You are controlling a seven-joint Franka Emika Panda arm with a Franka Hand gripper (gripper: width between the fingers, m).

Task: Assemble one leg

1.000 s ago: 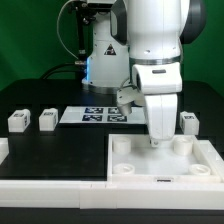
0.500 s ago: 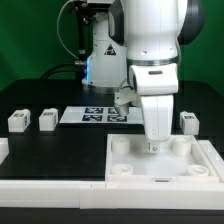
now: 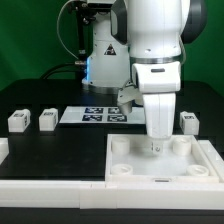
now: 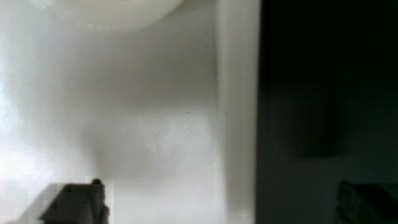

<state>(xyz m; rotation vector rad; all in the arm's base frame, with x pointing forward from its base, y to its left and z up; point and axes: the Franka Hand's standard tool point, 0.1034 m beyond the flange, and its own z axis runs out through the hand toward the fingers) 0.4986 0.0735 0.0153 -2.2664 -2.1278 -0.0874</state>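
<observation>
No leg is held. One leg (image 3: 17,121) and a second leg (image 3: 47,120) stand side by side on the black bench (image 3: 60,150) at the exterior view's left. A third leg (image 3: 188,122) stands at its right, just beyond the white tray (image 3: 150,179). The gripper (image 3: 155,148) is lowered over the tray's far part, between two corner sockets. In the wrist view the gripper (image 4: 221,205) is released, fingers (image 4: 71,203) wide apart, only the tray's wall between. The marker board (image 3: 100,115) lies behind.

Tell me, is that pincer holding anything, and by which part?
Nothing, it seems: the pincer hangs open over the big white tray, fingers wide apart.
</observation>
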